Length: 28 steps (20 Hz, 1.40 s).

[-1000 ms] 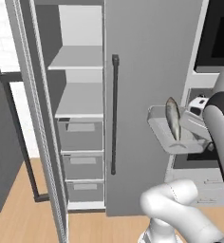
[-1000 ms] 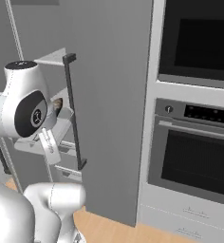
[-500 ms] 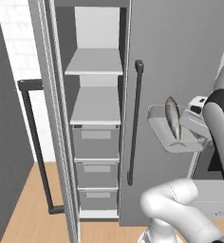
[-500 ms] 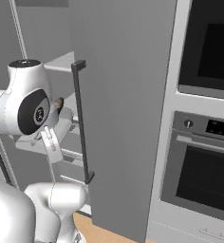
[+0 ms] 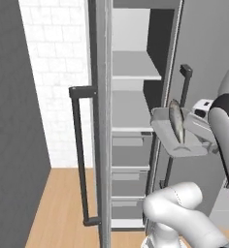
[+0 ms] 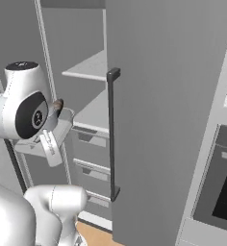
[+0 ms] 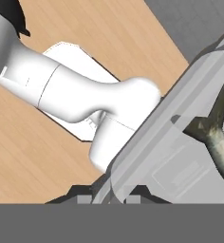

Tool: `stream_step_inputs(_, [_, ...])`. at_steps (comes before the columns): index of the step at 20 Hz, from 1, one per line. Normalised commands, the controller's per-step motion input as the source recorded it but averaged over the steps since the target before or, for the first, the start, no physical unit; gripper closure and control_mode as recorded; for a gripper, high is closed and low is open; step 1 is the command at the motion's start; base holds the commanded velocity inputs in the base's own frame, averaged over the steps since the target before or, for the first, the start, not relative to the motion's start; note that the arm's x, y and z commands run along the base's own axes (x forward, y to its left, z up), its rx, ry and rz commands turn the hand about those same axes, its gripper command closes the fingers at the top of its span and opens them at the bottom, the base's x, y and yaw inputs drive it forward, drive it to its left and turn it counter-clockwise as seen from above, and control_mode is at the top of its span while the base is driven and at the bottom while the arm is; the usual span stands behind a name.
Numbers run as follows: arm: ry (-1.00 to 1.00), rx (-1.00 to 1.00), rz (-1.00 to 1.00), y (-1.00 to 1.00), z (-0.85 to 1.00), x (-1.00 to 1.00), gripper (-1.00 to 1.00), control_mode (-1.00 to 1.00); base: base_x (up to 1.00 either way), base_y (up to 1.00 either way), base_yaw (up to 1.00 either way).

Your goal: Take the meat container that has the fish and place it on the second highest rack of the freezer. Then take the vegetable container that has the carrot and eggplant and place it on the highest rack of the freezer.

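- The end effector (image 7: pixel 109 192) is clamped on the rim of the clear meat container (image 5: pixel 177 137), with the fish (image 5: pixel 176 121) lying inside.
- The container hangs in front of the open freezer (image 5: pixel 131 145), level with its lower shelf (image 5: pixel 128 111); the highest rack (image 5: pixel 133 67) lies above it.
- The door edge (image 5: pixel 101 121) stands left of the opening.
- A wood floor (image 5: pixel 63 203) lies below, and a white brick wall (image 5: pixel 58 72) stands to the left.

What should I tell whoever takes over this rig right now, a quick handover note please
Tool: shut on the rim of the meat container, held up in front of the open freezer.
Fish: lying in that container.
Racks: the highest rack and second highest rack carry nothing.
Done: fish container picked up and carried to the freezer.
Left: set it on the second highest rack, then fetch the carrot and eggplant container for the highest rack.
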Motion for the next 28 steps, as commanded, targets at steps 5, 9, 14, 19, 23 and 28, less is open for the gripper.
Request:
stream_step_inputs(5, [0.00, 0.00, 0.00, 0.00, 0.00, 0.00, 1.00, 1.00, 0.51, 0.00, 0.00])
stream_step_inputs(9, [0.00, 0.00, 0.00, 0.00, 0.00, 0.00, 1.00, 1.00, 0.56, -0.14, 0.00])
stream_step_inputs(14, [0.00, 0.00, 0.00, 0.00, 0.00, 0.00, 1.00, 1.00, 0.07, -0.56, 0.00])
stream_step_inputs(19, [0.00, 0.00, 0.00, 0.00, 0.00, 0.00, 1.00, 1.00, 0.62, -0.18, 0.00])
stream_step_inputs(23, [0.00, 0.00, 0.00, 0.00, 0.00, 0.00, 1.00, 1.00, 0.47, 0.08, 0.00])
stream_step_inputs(28, [-0.01, 0.00, 0.01, 0.10, -0.09, -0.04, 1.00, -1.00, -0.10, 0.10, 0.01])
